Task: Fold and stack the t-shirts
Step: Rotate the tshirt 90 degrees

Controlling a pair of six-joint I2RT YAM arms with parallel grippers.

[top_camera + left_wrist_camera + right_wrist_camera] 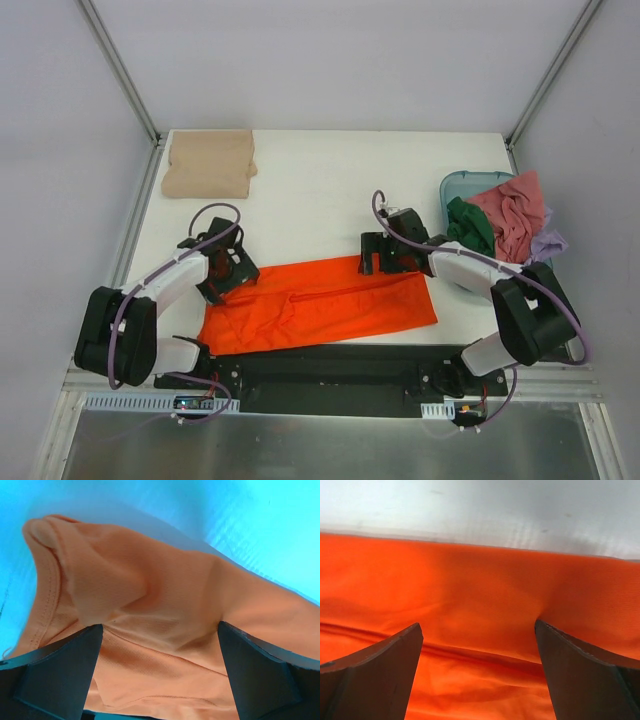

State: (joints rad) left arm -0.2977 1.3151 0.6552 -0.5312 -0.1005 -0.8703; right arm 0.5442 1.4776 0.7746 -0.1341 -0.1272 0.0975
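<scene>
Left pincer (232,268) is spread wide with nothing clamped in it, sitting right over the far left corner of the orange t-shirt (320,305). On the left wrist cam the two dark fingers (55,675) stand far apart with a rumpled bit of orange cloth and a stitched hem showing between them

Right pincer (378,255) is the same deal: jaws wide, holding nothing, parked at the far edge of the orange shirt a bit right of its middle. The right wrist cam shows smooth orange fabric between the fingers (580,675) and a strip of pale tabletop past the shirt's edge

The orange t-shirt itself lies as a long flat band across the near part of the white tabletop (330,170), running from the left arm over to the right arm, with a crease line along its length

Further out, the tan t-shirt (210,163) is folded up in the far left corner, well apart from the orange one. On the right side there's a teal tub (460,185) with a pink garment (515,215), a dark green one (470,225) and a lilac one (548,243) heaped in and over it, just beside the right arm
</scene>
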